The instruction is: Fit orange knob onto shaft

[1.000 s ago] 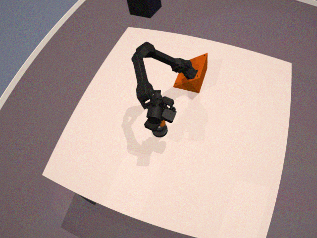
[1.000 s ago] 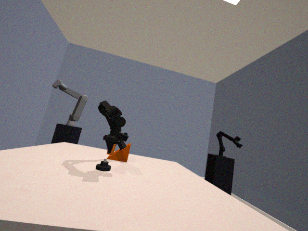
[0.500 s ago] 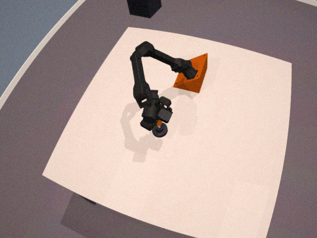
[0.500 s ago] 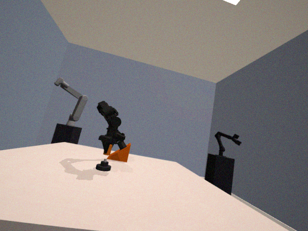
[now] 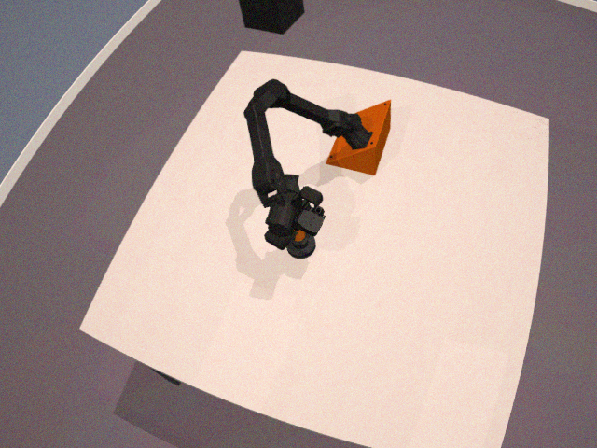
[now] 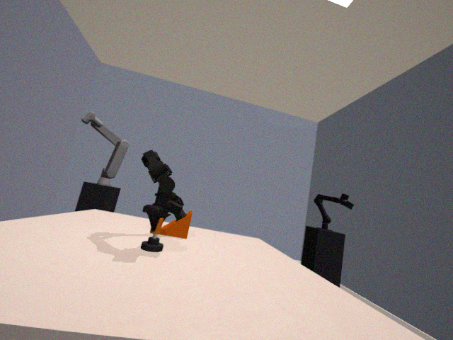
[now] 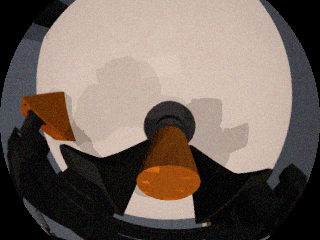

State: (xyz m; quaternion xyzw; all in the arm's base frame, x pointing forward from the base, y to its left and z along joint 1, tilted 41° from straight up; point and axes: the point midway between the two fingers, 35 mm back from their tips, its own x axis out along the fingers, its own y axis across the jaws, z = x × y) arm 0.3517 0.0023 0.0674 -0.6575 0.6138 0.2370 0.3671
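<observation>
The orange knob (image 5: 299, 235) (image 6: 159, 224) (image 7: 169, 162) is held between the fingers of my gripper (image 7: 168, 146), which is shut on it. The round dark pedestal (image 5: 302, 250) (image 6: 151, 247) (image 7: 155, 116) stands on the table below the knob. The silver shaft (image 6: 155, 236) shows in the exterior view as a short light piece between the pedestal and the knob. The knob is above the pedestal's top, with a gap between them. The wrist view shows the knob's top and side, its narrow end toward the pedestal. The knob's hole and the shaft's flat side are hidden.
The arm's orange wedge-shaped base mount (image 5: 381, 145) (image 6: 179, 229) (image 7: 55, 112) stands on the pale table (image 5: 409, 289) (image 6: 255, 292), behind the pedestal in the exterior view. Two other arms on dark stands (image 6: 98, 196) (image 6: 323, 252) are beyond the table.
</observation>
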